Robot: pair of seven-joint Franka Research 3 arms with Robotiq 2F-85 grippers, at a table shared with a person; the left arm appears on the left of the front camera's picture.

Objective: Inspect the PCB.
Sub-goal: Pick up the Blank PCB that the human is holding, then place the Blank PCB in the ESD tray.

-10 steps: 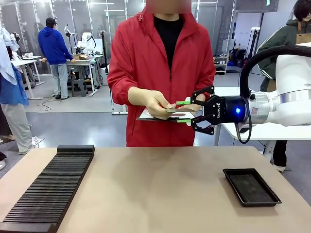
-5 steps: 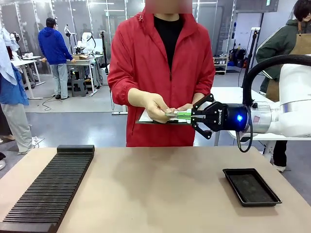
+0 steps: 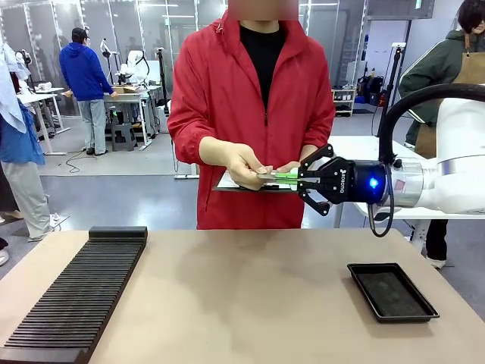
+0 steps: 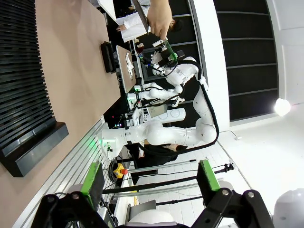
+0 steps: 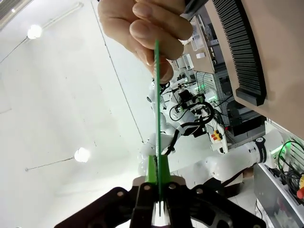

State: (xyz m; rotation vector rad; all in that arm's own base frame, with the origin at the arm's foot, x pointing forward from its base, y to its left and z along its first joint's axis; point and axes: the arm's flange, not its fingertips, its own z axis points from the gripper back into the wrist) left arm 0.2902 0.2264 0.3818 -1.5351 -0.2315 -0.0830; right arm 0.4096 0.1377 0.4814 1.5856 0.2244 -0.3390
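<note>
PCB (image 3: 267, 175) located in the air at the far side of the table (image 3: 250, 303), in front of the person's red jacket (image 3: 227, 91) at about waist level. From the front it presents as a thin, near-level strip. In the right wrist view the same board (image 5: 156, 95) is seen edge-on, as one fine green line.

Support at both ends. One end is pinched by the person's hand (image 3: 244, 162), thumb above and fingers below; the wrist view shows those fingertips (image 5: 142, 28) closed over the board's far end. The other end sits in the right gripper (image 3: 288, 177), which reaches in level from the right. Its green pads (image 5: 153, 166) are pressed together on the board with no gap showing, so the jaws are clamped on the PCB.

A white clipboard (image 3: 231, 183) lies just beneath the hand and board, against the person's body.

Left gripper (image 4: 149, 180): fingers wide apart, nothing between them, looking out across the room with the table edge to one side.

Table surface: black slotted rack (image 3: 76, 296) at the robot's left, running front to back; black tray (image 3: 392, 290) at the right, shallow. Both are well apart from the board and lie below it.
</note>
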